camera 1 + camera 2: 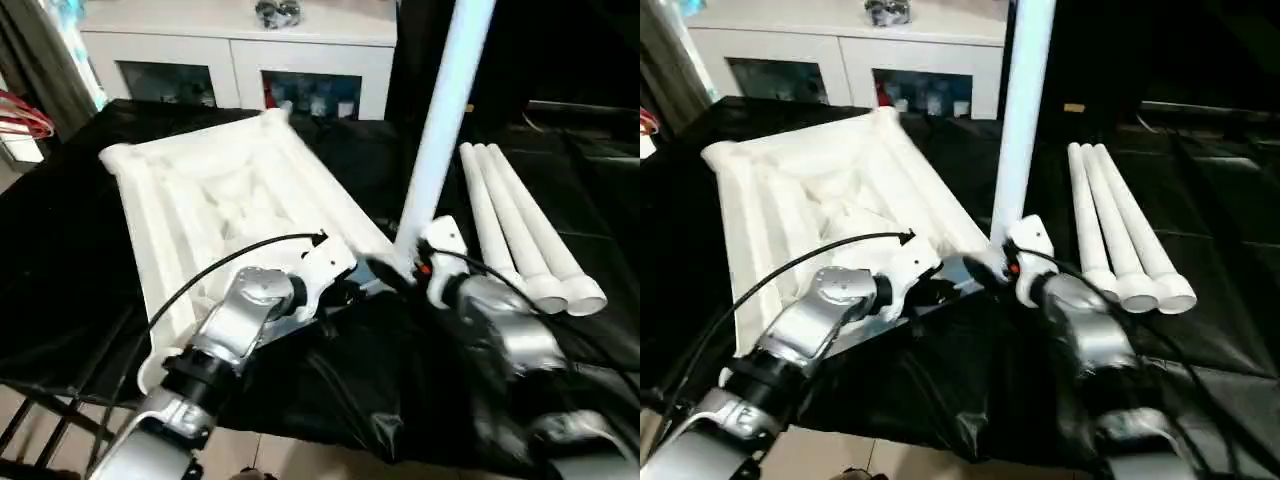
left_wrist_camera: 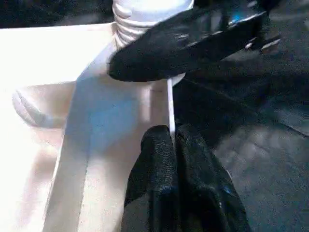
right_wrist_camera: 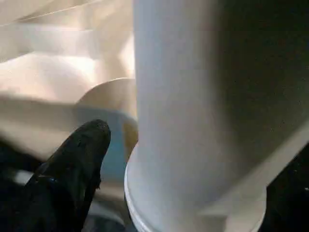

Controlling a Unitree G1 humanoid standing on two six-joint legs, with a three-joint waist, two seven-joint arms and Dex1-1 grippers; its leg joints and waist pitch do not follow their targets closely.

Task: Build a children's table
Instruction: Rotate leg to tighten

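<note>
The upright leg (image 1: 437,130) runs off the top edge, its foot hidden behind the right gripper (image 1: 400,268). The tabletop's (image 1: 215,195) near corner lies under the left forearm (image 1: 240,320)

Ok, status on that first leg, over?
Right hand open by upright leg at tabletop's near corner socket. Left hand shut on tabletop rim. Three spare legs lie to the right. Nothing in the way.

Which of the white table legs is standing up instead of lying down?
The long white tubular leg beside the right gripper at the near corner of the white plastic tabletop stands upright. The other three white legs lie side by side on the black cloth.
</note>
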